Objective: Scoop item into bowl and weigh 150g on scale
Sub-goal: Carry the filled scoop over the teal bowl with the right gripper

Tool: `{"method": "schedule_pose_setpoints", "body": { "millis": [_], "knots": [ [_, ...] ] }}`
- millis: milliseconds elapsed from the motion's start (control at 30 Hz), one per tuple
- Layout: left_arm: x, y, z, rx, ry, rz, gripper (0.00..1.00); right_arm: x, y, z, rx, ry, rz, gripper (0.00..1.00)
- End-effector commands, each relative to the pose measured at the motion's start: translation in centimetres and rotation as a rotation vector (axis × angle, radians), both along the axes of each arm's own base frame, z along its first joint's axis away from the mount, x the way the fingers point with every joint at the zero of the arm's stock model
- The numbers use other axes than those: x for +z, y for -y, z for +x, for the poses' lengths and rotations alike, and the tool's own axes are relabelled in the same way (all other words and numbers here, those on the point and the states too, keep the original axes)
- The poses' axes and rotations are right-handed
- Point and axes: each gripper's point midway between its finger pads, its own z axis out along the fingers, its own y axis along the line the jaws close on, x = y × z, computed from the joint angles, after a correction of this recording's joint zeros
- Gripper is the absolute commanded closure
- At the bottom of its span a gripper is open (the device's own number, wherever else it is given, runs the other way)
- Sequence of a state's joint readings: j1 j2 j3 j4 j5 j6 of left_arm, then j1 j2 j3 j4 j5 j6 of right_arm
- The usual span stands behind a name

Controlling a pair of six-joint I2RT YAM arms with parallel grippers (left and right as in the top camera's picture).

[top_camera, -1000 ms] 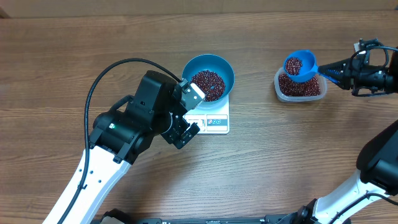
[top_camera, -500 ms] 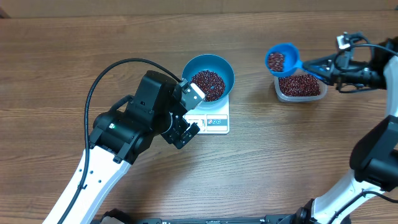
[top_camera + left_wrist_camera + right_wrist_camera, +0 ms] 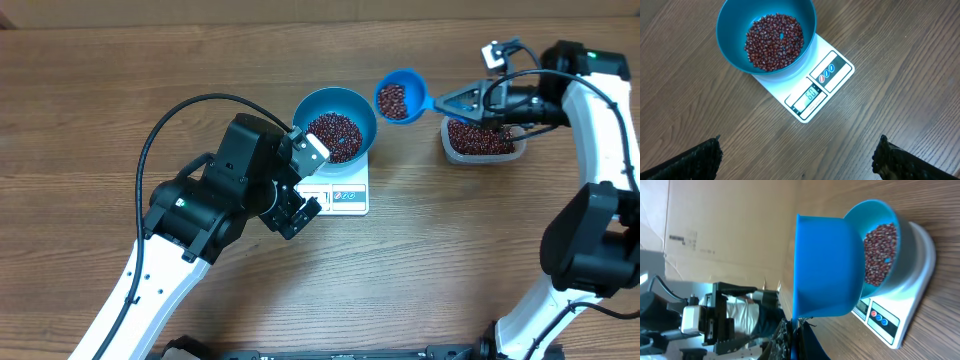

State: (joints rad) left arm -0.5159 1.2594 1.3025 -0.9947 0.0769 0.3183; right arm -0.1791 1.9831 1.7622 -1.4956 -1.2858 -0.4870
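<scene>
While your right gripper point(image 3: 462, 101) is clenching on the handle of the small blue scoop point(image 3: 417, 92), the stock is lying as follows.

Scoop: carrying a load of red-brown beans point(image 3: 392, 99) and hanging just at 3 o'clock of the bowl point(image 3: 330, 100), close to its rim.

Bowl: blue, sitting on the far half of the scale point(image 3: 355, 195) and holding a heap of the same beans.

Scale: white, lying flat near the bench point(image 3: 450, 260) centre, its display and buttons showing at 6 o'clock of the bowl.

Tub point(image 3: 484, 158): clear, holding more beans, standing at 3 o'clock of the scoop under your right arm.

Left gripper point(image 3: 800, 162): you are holding it spread wide and empty, hanging above the bench at the scale's 8 o'clock edge.
</scene>
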Motion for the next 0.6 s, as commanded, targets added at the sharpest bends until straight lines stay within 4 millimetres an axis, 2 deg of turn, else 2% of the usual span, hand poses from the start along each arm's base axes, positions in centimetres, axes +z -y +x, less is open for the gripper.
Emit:
{"method": "schedule_pose_setpoints", "body": {
  "millis": [0,367,567],
  "knots": [
    [1.0,-0.1,0.5,-0.004,0.035,-0.001,0.0,2.6,-1.7,-0.5,0.038,0.091,0.011,0.96],
    [1.0,-0.1,0.5,-0.004,0.035,-0.001,0.0,-0.4,-5.0,2.2,0.01,0.041,-0.302,0.96],
    [1.0,-0.1,0.5,-0.004,0.035,-0.001,0.0,-1.3,-7.2,2.4,0.017,0.056,-0.43,0.96]
  ]
}}
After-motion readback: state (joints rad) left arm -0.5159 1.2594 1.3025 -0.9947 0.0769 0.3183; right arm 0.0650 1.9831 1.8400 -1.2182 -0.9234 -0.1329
